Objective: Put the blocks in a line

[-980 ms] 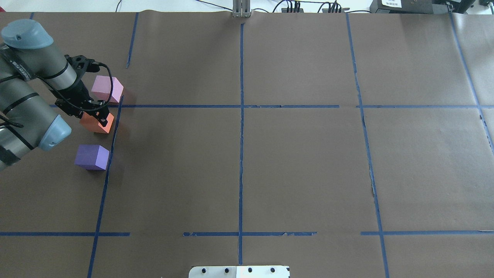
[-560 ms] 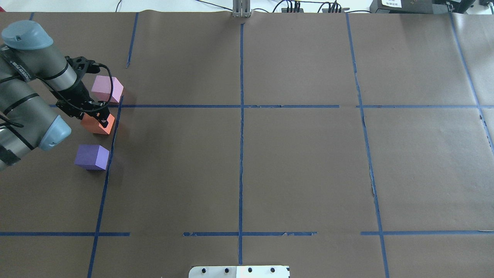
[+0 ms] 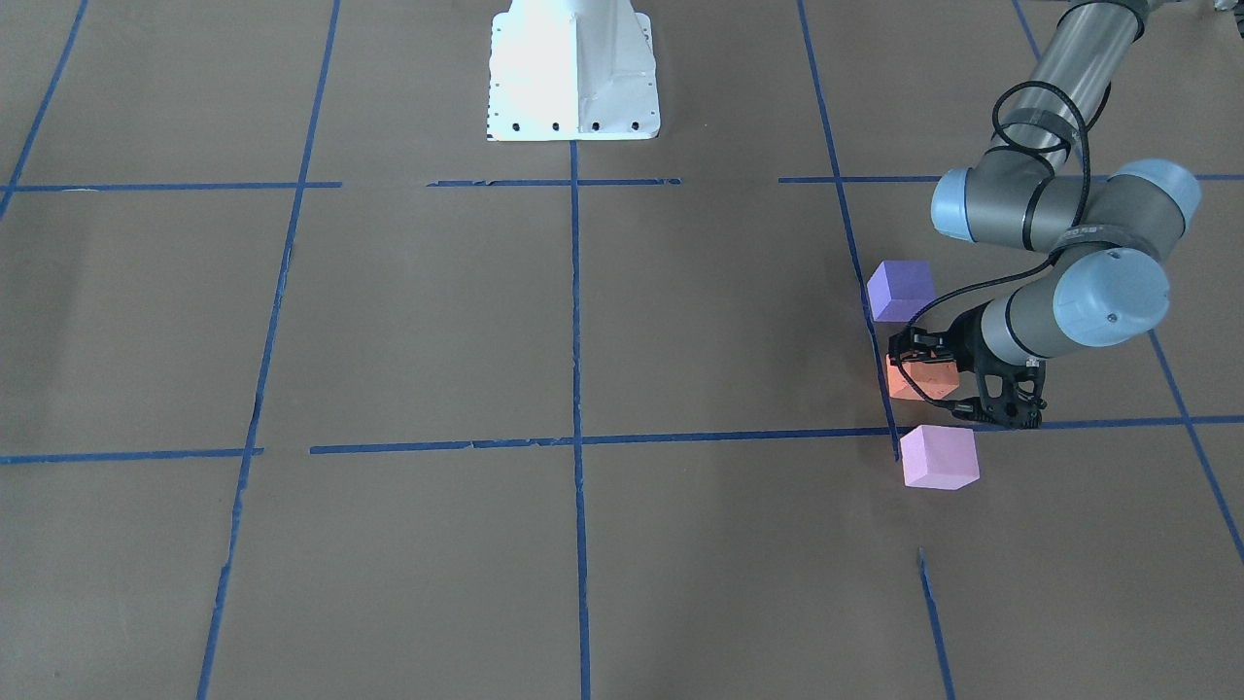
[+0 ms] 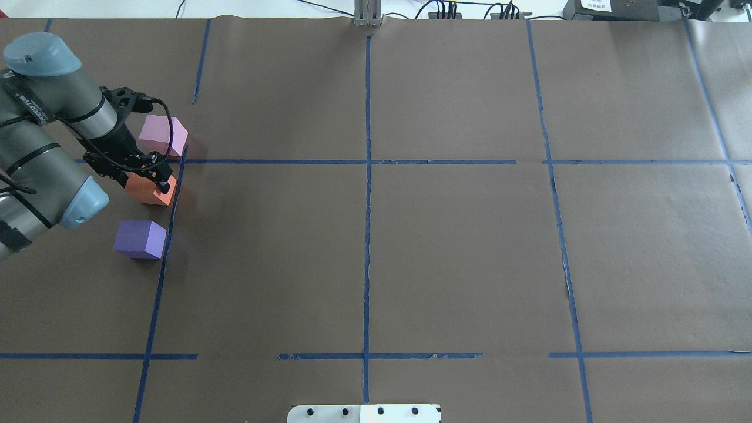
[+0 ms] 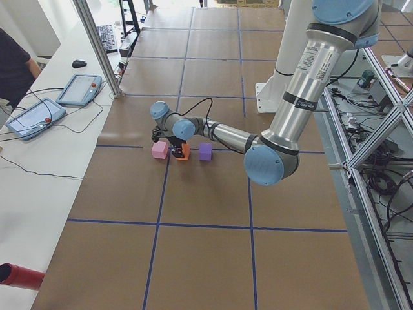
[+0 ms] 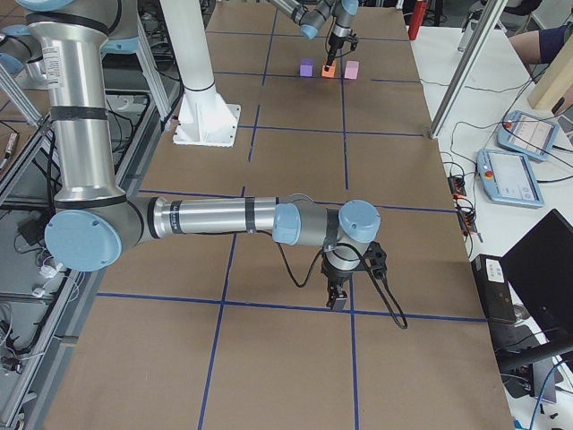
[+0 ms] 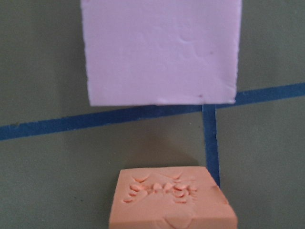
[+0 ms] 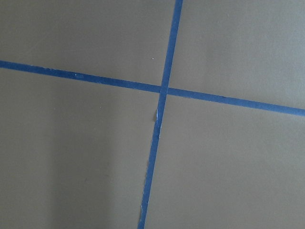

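Across the surface (image 3: 680,321), front view: the left claw (image 3: 921,362) is opening around the orange block (image 3: 925,382), midway between the violet block (image 3: 901,290) and the pink block (image 3: 939,457). Overhead — all three hug one tape line (image 4: 157,294). Wrist view: pink dead ahead (just apart). Side view: the right claw (image 6: 337,303) is far off; I cannot tell how open it is.

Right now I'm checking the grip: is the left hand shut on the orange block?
Not shut: left hand is opening, letting go of the orange block.
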Robot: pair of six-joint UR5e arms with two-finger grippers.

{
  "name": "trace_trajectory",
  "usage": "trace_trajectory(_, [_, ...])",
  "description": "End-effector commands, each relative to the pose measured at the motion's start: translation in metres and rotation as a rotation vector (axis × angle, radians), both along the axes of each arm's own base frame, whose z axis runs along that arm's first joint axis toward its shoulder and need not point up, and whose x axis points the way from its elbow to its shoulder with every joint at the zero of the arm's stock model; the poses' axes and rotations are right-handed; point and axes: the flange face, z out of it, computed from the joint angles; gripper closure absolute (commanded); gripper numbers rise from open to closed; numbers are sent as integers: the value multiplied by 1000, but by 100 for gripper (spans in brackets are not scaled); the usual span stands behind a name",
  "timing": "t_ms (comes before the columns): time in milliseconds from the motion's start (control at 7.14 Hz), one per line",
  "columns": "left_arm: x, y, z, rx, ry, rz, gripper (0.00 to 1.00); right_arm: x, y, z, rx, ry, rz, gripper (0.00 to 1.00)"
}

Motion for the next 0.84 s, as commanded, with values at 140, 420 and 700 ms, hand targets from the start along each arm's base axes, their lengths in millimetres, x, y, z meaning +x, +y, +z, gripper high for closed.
trace_trajectory(140, [-2,0,-4,7,4,-3,0,0,0,0,0,0,0,0])
trace_trajectory(420, [-25,-4,-26,46,23,-36,0,0,0,0,0,0,0,0])
trace_trajectory(700, [-63,-12,-53,83,40,-100,0,0,0,0,0,0,0,0])
